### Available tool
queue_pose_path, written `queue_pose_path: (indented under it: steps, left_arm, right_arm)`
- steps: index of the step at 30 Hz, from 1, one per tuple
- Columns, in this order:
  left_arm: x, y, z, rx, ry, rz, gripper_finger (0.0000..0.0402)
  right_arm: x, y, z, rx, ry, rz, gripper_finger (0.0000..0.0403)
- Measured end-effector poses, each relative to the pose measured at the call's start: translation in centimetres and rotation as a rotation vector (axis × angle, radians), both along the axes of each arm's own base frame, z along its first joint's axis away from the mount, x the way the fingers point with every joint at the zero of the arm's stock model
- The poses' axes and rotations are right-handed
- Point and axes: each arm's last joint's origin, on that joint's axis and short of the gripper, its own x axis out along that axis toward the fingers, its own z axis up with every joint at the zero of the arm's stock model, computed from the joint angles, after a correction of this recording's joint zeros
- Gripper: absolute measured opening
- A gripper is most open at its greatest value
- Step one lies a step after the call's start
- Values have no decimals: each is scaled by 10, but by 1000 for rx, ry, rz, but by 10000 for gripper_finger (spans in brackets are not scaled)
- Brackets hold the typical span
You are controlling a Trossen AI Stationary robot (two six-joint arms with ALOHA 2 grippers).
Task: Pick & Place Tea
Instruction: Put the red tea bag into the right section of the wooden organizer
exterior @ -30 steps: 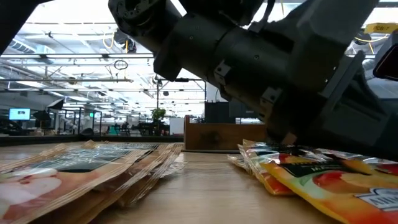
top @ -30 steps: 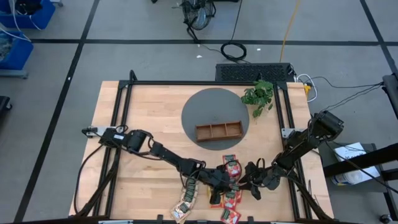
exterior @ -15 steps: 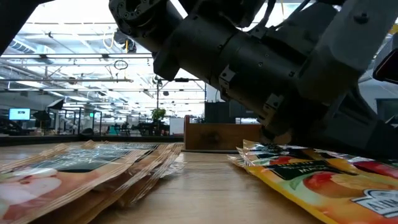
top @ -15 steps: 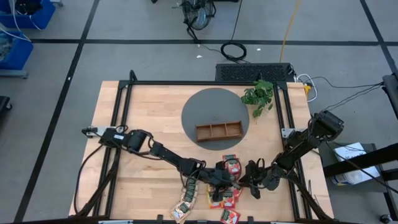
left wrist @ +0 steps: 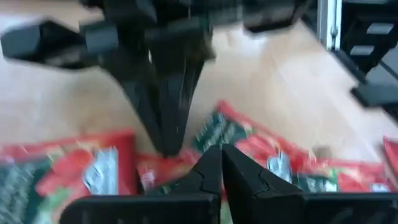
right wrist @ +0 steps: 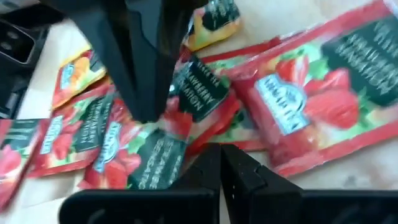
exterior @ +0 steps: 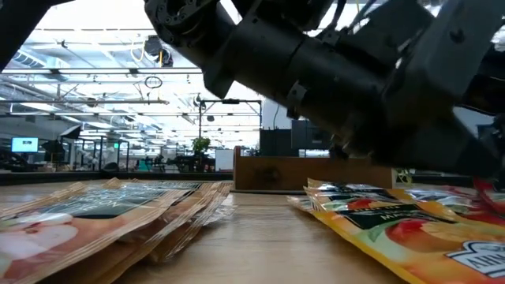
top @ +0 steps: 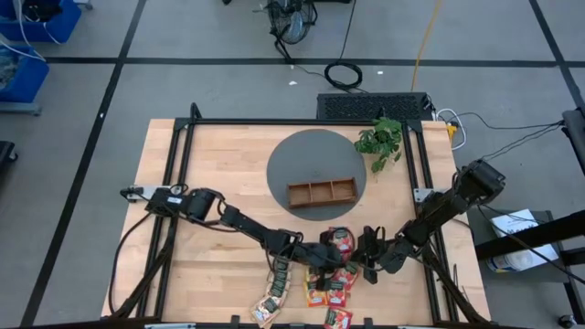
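Several tea packets lie flat near the table's front edge. They are red ones [top: 343, 241], two orange-yellow ones [top: 315, 294] and a beige row [top: 274, 294]. My left gripper [top: 322, 259] reaches in from the left, shut, slanting down over the red packets [left wrist: 87, 168]. My right gripper [top: 364, 260] comes from the right, also shut, its tips [right wrist: 221, 152] low over the same red heap [right wrist: 292, 93]. The two grippers face each other a short way apart. The wooden three-compartment tray [top: 322, 193] stands on a grey round mat [top: 292, 151]. My left gripper's shut tips [right wrist: 148, 115] come down slanting at a red strawberry packet [right wrist: 199, 87]. I cannot tell whether they pinch it or only rest on it. My right gripper's shut tips [left wrist: 168, 146] stand down among the red packets; whether they touch one is hidden by the fingers.
A green plant [top: 379, 139] stands at the far right beside the mat. Black frame rails [top: 183, 155] run along the table's left and right sides. In the low view an orange-yellow packet [exterior: 394, 229] and a beige stack [exterior: 102, 213] lie close to the front edge.
My right gripper has swung a little toward the table's far side, and has tipped and rolled. In the low view the orange-yellow packet's raised edge has sunk flatter, and a red packet now shows at the far right.
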Motion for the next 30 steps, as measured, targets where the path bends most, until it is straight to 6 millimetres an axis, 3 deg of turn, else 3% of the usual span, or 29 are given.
queue_pose_path:
  steps: [6, 10, 15, 19, 23, 26, 30]
  left_arm:
    - [-3, 2, 41, -10, -52, -18, 35]
    - [-17, -21, 64, -120, -22, -192, 20]
    - [-41, -73, 54, -117, 65, -310, 7]
    - [-42, -91, 53, -128, 46, -285, 4]
    - [-32, -103, 43, -147, 55, -280, 4]
    - [-23, -107, 38, -134, 76, -292, 3]
    - [-14, -98, 34, -92, 94, -247, 10]
  right_arm:
    - [-2, -6, 21, -51, -47, 45, 0]
    - [-10, -5, 40, -30, -92, 88, 0]
    - [-21, 17, 61, 32, -166, 225, 0]
    - [-20, 34, 65, -14, -141, 258, 0]
    - [-13, 53, 59, 25, -84, 331, 0]
    - [-4, 81, 56, 32, -47, 427, 0]
    - [11, 121, 56, -18, -72, 529, 0]
